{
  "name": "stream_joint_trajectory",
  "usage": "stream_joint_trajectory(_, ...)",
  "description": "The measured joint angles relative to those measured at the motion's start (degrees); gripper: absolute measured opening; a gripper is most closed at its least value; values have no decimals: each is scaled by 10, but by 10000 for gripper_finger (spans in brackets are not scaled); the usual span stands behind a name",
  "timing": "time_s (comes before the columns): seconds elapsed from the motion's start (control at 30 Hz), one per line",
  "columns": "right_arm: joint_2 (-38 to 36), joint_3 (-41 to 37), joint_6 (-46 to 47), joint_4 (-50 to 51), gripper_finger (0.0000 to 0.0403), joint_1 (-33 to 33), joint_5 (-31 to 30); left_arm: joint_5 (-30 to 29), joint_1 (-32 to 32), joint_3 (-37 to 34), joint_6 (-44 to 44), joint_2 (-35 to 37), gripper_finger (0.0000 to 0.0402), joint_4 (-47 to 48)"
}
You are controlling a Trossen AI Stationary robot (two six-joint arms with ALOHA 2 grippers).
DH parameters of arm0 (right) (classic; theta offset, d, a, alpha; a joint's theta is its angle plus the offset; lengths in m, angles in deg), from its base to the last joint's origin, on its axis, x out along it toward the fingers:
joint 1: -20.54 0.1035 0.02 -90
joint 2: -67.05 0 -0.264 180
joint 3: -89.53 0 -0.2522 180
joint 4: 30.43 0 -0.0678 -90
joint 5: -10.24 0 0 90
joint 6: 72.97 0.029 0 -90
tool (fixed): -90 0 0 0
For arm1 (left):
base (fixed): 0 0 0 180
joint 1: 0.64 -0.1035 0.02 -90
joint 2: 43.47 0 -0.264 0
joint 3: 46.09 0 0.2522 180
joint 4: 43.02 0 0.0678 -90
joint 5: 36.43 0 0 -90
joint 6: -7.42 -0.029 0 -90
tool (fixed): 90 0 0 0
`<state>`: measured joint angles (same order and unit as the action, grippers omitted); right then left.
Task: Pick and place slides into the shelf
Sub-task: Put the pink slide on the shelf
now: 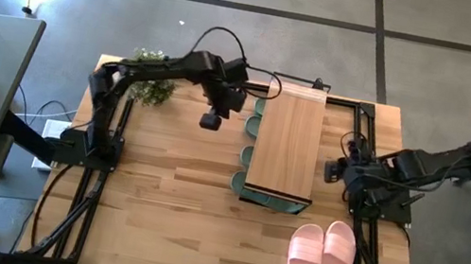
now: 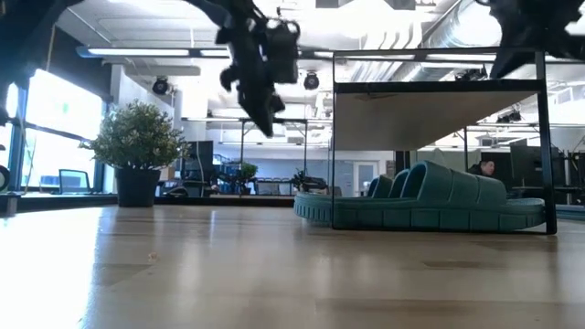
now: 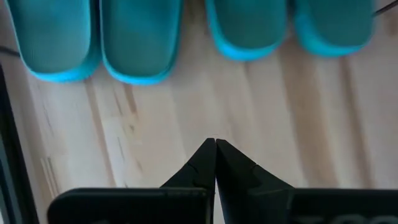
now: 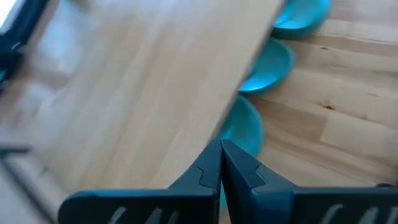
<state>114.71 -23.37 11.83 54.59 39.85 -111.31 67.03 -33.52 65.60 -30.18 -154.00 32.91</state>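
1. The shelf [image 1: 287, 145] stood on the far middle of the wooden table [image 1: 165, 207], its plank top lengthwise away from me. Four green slides [image 2: 430, 203] sat under it, their ends poking out along its left edge.
2. The pink pair of slides [image 1: 321, 259] lay side by side on the bare table, near the front right corner, just in front of the shelf's near end.
3. My left gripper [image 1: 210, 119] hung above the table just left of the shelf, fingers pressed together and holding nothing; its wrist camera looked down on the green ends.
4. My right gripper [image 1: 333, 170] waited just right of the shelf, fingers together, empty.
5. A potted plant [image 1: 149, 85] stood at the far left of the table. From table height I saw a bright office beyond, with a person seated in the background.
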Motion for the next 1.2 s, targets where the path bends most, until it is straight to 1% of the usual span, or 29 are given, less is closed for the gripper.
stream_joint_trajectory(0.13,0,32,-35,6,0,36,19,15,19,0,20,50,0,8)
stream_joint_trajectory(0.3,-1,74,-101,13,0,83,78,25,68,0,45,119,0,9)
stream_joint_trajectory(0.43,0,102,-186,-14,0,124,131,19,137,0,72,166,0,-9)
stream_joint_trajectory(0.53,0,114,-240,-75,0,156,145,4,200,0,88,191,0,-48)
stream_joint_trajectory(0.7,8,116,-315,-223,0,205,139,-8,302,0,94,210,0,-142)
stream_joint_trajectory(0.8,26,116,-350,-300,0,231,121,-7,348,0,93,211,0,-189)
stream_joint_trajectory(0.9,50,116,-363,-350,0,246,104,0,383,-12,78,212,0,-227)
stream_joint_trajectory(1.07,86,116,-332,-387,0,259,74,64,418,-87,78,213,0,-331)
stream_joint_trajectory(1.13,98,116,-319,-402,0,263,65,72,426,-125,91,216,0,-360)
stream_joint_trajectory(1.2,109,116,-306,-417,0,268,60,66,431,-171,105,224,0,-375)
